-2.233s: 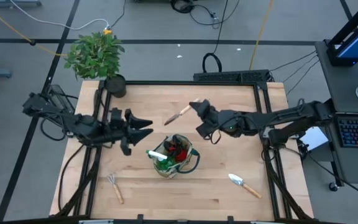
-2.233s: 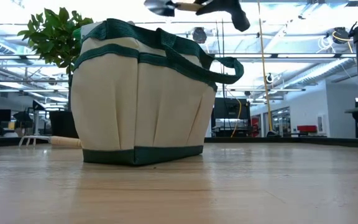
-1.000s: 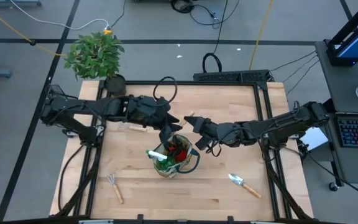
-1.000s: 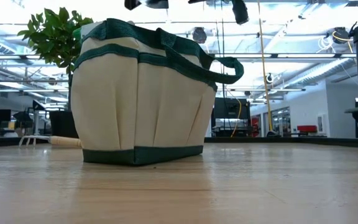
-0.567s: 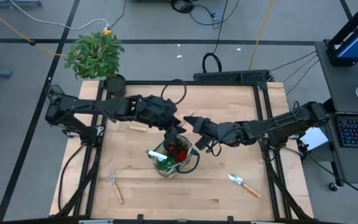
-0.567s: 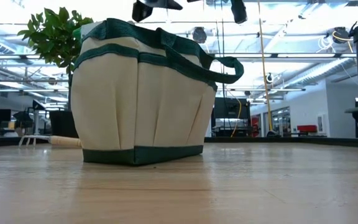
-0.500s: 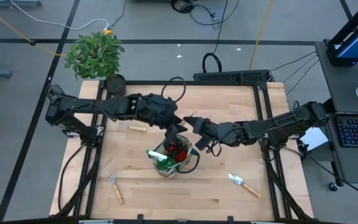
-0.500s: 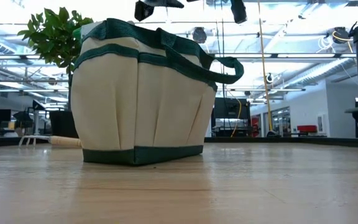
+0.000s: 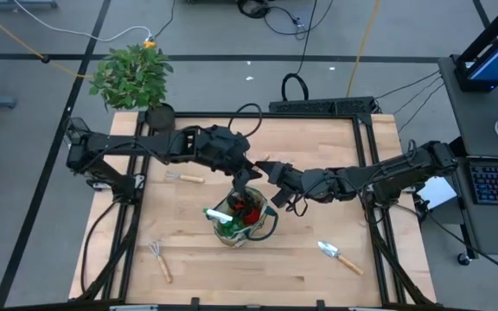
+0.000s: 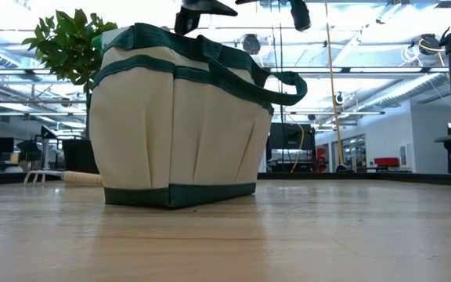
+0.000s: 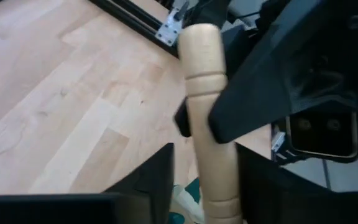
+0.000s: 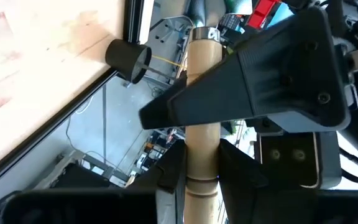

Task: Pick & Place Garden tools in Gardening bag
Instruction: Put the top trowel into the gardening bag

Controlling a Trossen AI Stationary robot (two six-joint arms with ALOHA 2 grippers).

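Wooden trowel handle (image 11: pixel 209 124) clamped in right end effector, left end effector (image 9: pixel 247 173) closing around it, at the bag's (image 9: pixel 264 226) twelve o'clock.

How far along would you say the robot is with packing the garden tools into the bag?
Partly done. The gardening bag already holds a spray bottle and red gloves. Above it, the right gripper clasps a wooden-handled tool and the left gripper is closing around it. Still on the table: a rake, a trowel and another tool.

The wooden handle (image 11: pixel 209 118) runs off the picture's edge, its metal end hidden.
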